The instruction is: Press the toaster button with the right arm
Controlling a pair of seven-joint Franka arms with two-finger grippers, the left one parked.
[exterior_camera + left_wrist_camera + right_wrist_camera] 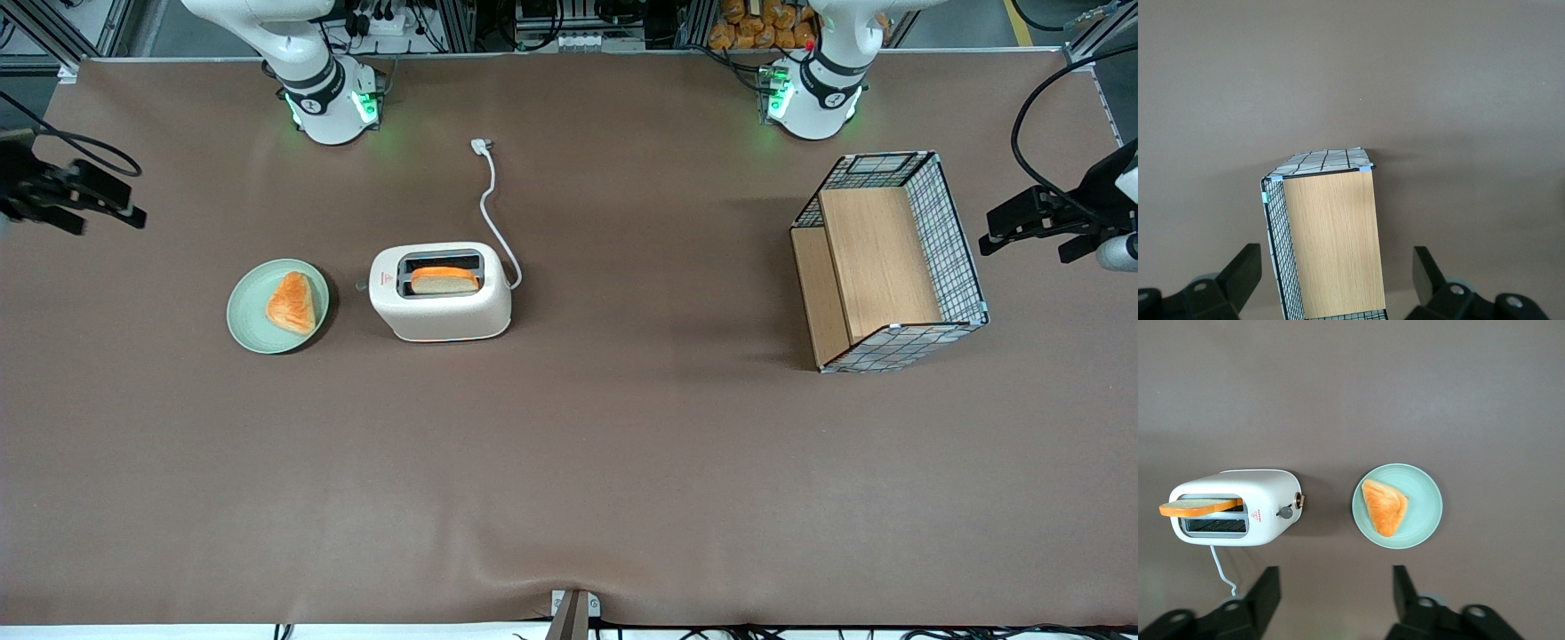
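**Front view: left arm parked wide, toaster lever waiting**

Front view is showing the brown bench carrying, in order of size, a wire basket with wooden panels toward the parked arm's end, then the toaster nearer the working arm's end, then a green plate with a pastry wedge just beside it. The gripper is hovering well apart from the toaster at the working arm's edge of the bench, its jaws spread wide with nothing between them.

The toaster is cream-white and rounded, holding one bread slice in a slot. The toaster button, a small grey knob, is sticking out of the narrow end facing the plate. Pressing well probably means closing the jaws, lining up above the knob, and pushing straight down without nudging the plate.
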